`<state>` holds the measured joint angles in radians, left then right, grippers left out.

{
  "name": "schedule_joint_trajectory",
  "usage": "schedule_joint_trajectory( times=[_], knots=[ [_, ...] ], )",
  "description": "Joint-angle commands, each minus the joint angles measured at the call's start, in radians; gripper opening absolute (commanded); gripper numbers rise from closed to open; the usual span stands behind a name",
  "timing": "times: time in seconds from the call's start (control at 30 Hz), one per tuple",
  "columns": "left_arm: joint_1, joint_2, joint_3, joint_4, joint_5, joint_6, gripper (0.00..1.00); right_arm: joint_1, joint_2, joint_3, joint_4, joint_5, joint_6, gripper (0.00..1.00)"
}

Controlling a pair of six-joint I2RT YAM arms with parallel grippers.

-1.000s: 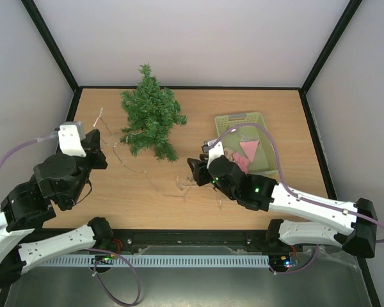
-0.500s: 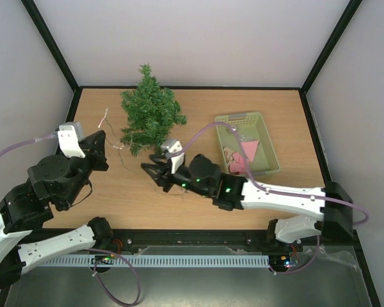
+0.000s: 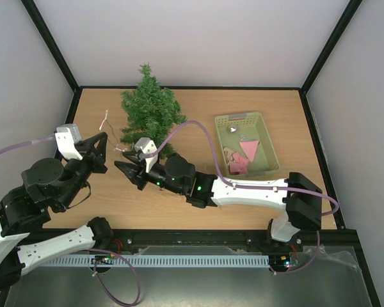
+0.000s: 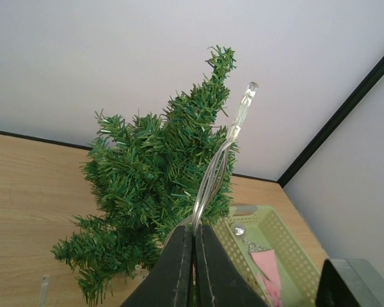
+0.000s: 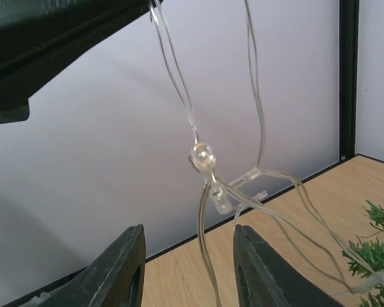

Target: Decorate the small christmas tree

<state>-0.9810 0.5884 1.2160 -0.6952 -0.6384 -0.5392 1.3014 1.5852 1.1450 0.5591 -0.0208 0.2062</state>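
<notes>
- One tree (image 3: 150,112) upright, tip up, long axis vertical.
- Left end effector (image 4: 193,231) pinches light string (image 4: 214,169) before it; right end effector (image 5: 187,236) spread wide.
- Basket (image 3: 239,116) to right.

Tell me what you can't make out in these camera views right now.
Base of the small dark green bristly christmas tree: top view, hidden under its own branches and behind the right gripper.
The clear fairy-light wire, pinched by the left gripper: too thin to trace across the table in the top view.
Contents of the pale green plastic basket: too small in the top view; cut off by the bottom edge in the left wrist view.
</notes>
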Motion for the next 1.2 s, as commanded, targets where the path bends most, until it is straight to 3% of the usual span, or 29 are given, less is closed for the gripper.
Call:
schedule_joint_trajectory(
  times=[0.0, 0.13, 0.27, 0.3, 0.67, 0.97, 1.07, 1.17],
  knots=[
    [0.004, -0.009, -0.007, 0.031, 0.013, -0.013, 0.02, 0.004, 0.04, 0.049, 0.06, 0.002, -0.014, 0.36],
    [0.005, -0.008, -0.006, 0.031, 0.017, -0.012, 0.02, 0.004, 0.046, 0.043, 0.06, 0.024, -0.01, 0.3],
    [0.005, -0.011, -0.005, 0.025, 0.005, -0.007, 0.02, 0.004, 0.009, 0.005, 0.045, 0.086, -0.006, 0.04],
    [0.004, -0.013, -0.007, 0.024, -0.002, -0.004, 0.02, 0.004, -0.012, -0.01, 0.036, 0.113, -0.002, 0.02],
    [0.004, 0.007, -0.016, -0.043, -0.099, -0.006, 0.02, 0.004, -0.273, -0.21, -0.104, 0.347, 0.001, 0.02],
    [0.004, 0.018, -0.058, 0.001, -0.024, -0.035, 0.02, 0.002, -0.499, -0.121, -0.389, 0.511, -0.011, 0.02],
    [0.004, 0.025, -0.076, -0.005, -0.007, -0.051, 0.02, -0.001, -0.583, -0.134, -0.396, 0.611, -0.032, 0.02],
    [0.005, 0.028, -0.086, -0.006, -0.005, -0.06, 0.02, -0.005, -0.635, -0.112, -0.385, 0.604, -0.078, 0.02]
  ],
)
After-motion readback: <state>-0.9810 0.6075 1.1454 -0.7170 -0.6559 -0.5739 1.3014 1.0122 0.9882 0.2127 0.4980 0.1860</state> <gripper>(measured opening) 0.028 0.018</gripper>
